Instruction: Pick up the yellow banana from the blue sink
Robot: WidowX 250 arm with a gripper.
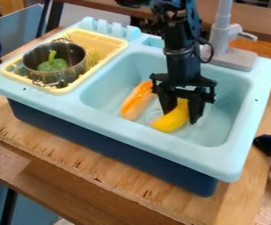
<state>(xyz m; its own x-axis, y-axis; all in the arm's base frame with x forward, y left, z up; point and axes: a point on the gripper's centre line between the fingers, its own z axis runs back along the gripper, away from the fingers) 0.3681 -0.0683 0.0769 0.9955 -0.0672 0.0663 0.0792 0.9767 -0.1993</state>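
gripper [182,117] was down in the sink [132,132], fingers fairly wide apart astride the banana [170,121], couldn't tell if gripping | orange toy [137,100] lay in the sink too | pot [63,77] with green pepper [53,65] sat beside its basin

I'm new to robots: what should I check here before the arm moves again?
1. Gripper down at the banana: ok.
2. Banana held firmly enough to lift: cannot tell; the pictures don't show how tightly it is held, if at all.
3. Free space all round the banana: not ok; the orange toy lies close beside it in the sink.
4. Gripper not touching the orange toy: cannot tell.
5. Pot upright in the yellow rack, pepper inside: ok.
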